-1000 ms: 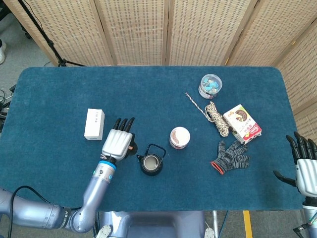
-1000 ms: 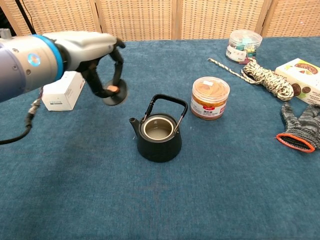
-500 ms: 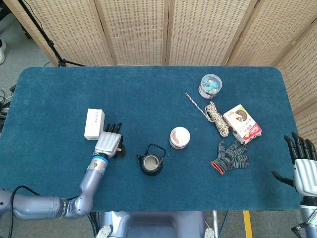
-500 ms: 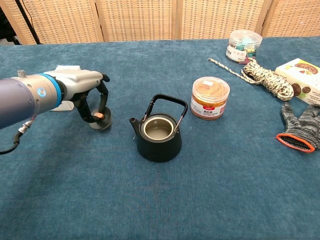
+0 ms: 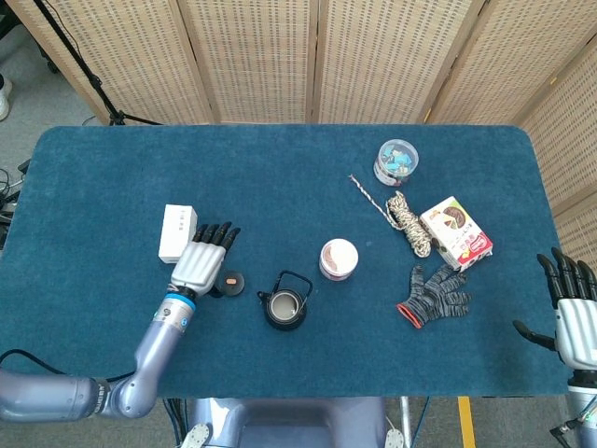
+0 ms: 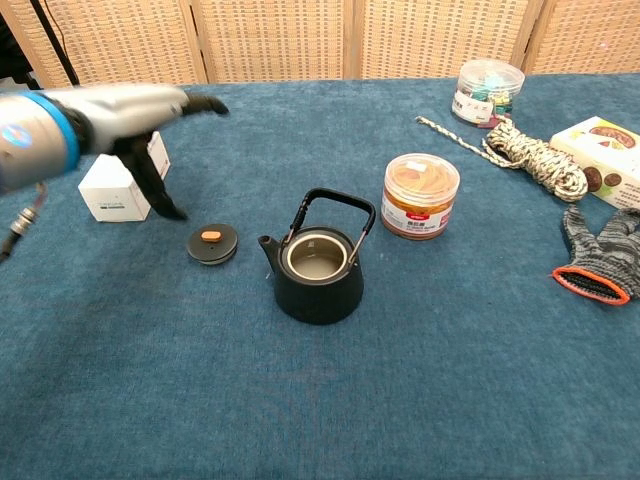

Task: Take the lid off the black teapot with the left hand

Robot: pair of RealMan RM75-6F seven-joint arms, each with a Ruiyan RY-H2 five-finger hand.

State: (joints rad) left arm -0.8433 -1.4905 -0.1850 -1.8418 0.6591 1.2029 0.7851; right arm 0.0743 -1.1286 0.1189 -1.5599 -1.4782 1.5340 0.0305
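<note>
This looks like a robot test room set up for recording, not a home. The worktop [image 5: 280, 168] is covered edge to edge in plain blue carpet-like cloth, and woven folding screens [image 5: 252, 56] stand along its far edge as a backdrop. Past the far left corner, a black tripod leg [image 5: 79, 70] and cables [image 5: 7, 182] sit on a grey floor [image 5: 37, 103]. Yellow tape [image 5: 465, 420] marks the floor near the right corner.
</note>
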